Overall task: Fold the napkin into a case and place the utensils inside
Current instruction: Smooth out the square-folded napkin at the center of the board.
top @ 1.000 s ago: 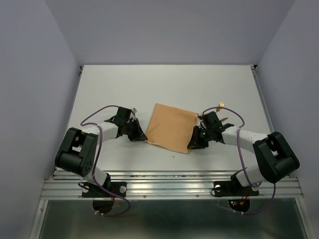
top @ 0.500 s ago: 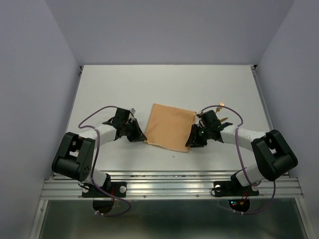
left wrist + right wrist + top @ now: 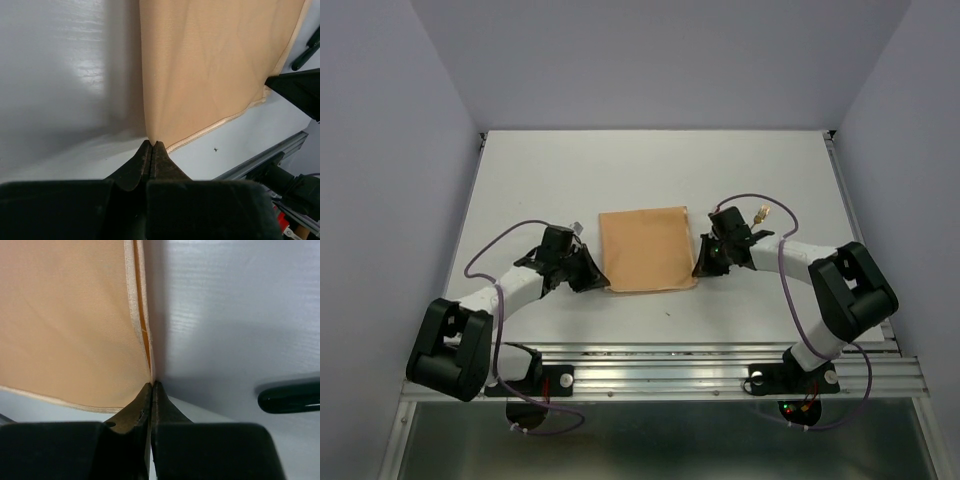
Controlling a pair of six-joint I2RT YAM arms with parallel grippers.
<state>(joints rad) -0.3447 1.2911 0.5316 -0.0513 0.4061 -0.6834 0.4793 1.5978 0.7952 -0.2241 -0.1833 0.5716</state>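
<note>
While both arms lie low over the table (image 3: 540, 170), their elbows swing outward and the forearms angle inward toward the middle. The left arm's elbow sits far out at the near left, with its wrist pointing right. The right arm's elbow bulges at the near right, with its wrist pointing left.

The napkin (image 3: 642, 248) lies flat at table centre, folded to an upright rectangle with its edges roughly square to the table. It sits between the two wrists.

The left gripper (image 3: 594, 275) is at the near-left corner of the cloth. In the left wrist view the fingertips (image 3: 144, 156) are pressed together with no gap, and the corner of the cloth runs into them: pinched.

The right gripper (image 3: 701, 268) is at the near-right corner. In the right wrist view the fingertips (image 3: 161, 401) are likewise clenched tight, and the layered hemmed edge of the cloth ends right at the tips, so it is held there.

The utensils (image 3: 761, 212) are just beyond the right wrist, on the bare table beside the cloth. One gold head shows past the arm and the rest is hidden. A dark handle (image 3: 290, 397) lies apart from the cloth to the right in the right wrist view.
</note>
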